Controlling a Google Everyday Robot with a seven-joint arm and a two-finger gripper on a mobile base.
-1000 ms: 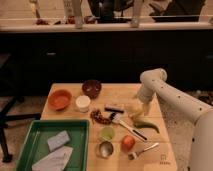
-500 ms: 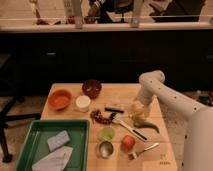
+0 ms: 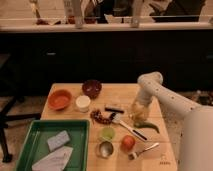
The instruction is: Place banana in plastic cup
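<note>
banana right below open claw

White arm entering at the lower right corner of the frame, slanting up and left to a rounded elbow right of centre, wrist hanging straight down from it, gripper just right of centre, pointing downward, fingers spread wide.

- No word, label, brand or number can be read.
- A small dark mark by the front right corner of the tabletop is too small to read.
- The gripper hangs low over the tabletop's right side, with no legible marking.
</note>
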